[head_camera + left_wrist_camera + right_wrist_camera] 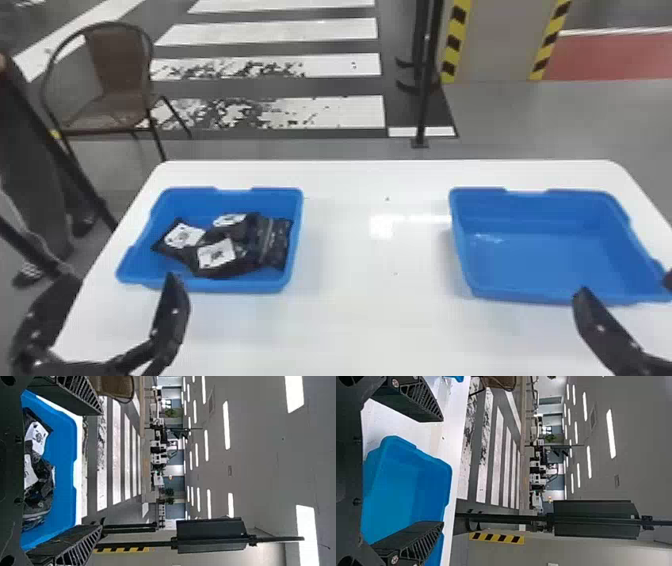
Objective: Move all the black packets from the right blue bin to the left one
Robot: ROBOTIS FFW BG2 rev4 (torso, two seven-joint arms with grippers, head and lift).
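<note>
Though partly cut off, right tool spread, left tool likewise, overlapping black packets hard to count

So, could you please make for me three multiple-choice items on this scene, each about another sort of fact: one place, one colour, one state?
1. Where do the black packets lie?
A) right blue bin
B) left blue bin
C) on the chair

2. What colour is the tabletop?
A) white
B) brown
C) red

3. What is the state of the right tool?
A) shut on a packet
B) shut on nothing
C) open, holding nothing

Right letters:
1. B: the head view shows them piled inside its walls.
2. A: its surface between the bins is white.
3. C: in the right wrist view its two fingers stand wide apart with nothing gripped.
</note>
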